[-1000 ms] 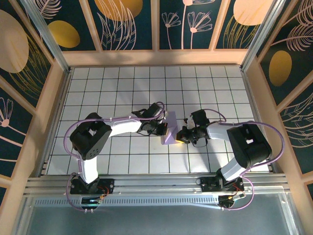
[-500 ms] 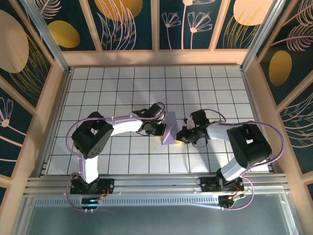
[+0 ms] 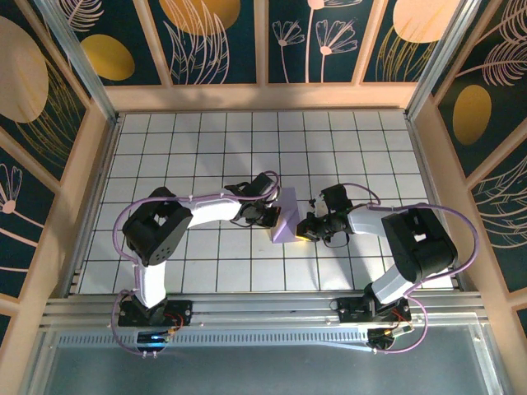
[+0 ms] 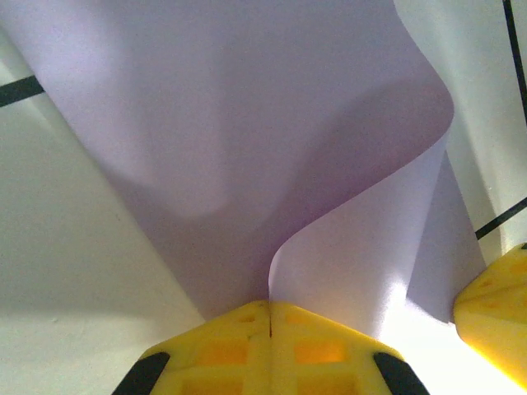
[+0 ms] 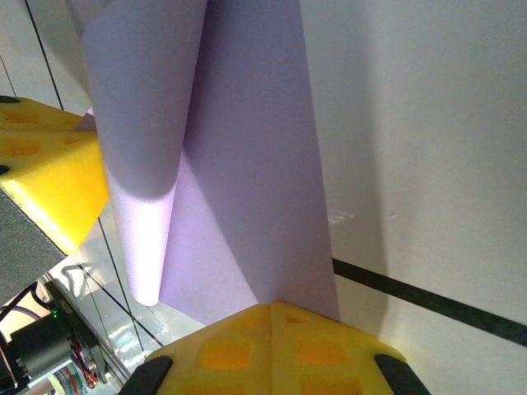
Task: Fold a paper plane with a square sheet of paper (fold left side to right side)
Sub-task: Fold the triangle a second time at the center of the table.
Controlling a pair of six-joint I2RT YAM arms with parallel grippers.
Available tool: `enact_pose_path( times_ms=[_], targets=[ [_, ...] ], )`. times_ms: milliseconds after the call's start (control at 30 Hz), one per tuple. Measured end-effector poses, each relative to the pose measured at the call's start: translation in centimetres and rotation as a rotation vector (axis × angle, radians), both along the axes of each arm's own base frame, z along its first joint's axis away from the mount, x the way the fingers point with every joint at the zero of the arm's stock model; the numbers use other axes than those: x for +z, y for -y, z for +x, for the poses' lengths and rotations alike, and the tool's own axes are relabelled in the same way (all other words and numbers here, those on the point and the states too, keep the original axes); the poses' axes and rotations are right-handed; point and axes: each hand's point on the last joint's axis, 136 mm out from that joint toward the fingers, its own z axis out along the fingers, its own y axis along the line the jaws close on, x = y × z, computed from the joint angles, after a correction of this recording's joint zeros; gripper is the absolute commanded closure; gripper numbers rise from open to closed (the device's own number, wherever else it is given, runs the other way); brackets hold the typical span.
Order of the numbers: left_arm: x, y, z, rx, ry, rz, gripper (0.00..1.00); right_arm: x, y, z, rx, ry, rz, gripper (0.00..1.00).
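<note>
The left claw (image 4: 270, 306) (image 3: 268, 216) has its yellow fingers pressed together, pinching an edge of the square sheet of paper (image 4: 247, 123), which rises straight from the fingertip seam and curls over in a loose lavender bend ahead of it. Just to this claw's right sits the tip of the right claw (image 5: 270, 309) (image 3: 306, 228), its fingers also pressed together at the sheet's (image 5: 247, 164) opposite edge; I cannot tell whether paper is caught between them. The sheet (image 3: 286, 218) stands half lifted between the two claws, above the white tiled table (image 3: 206, 148).
</note>
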Motion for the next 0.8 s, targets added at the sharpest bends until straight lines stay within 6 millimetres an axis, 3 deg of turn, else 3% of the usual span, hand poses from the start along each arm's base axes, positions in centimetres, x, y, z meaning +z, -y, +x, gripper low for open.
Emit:
enact_pose_path(
  times_ms=[800],
  targets=[
    [-0.36,-0.23,0.11,0.004,0.004,0.017,1.0,-0.05,-0.06,-0.02,0.002,-0.003,0.003,1.0]
  ],
)
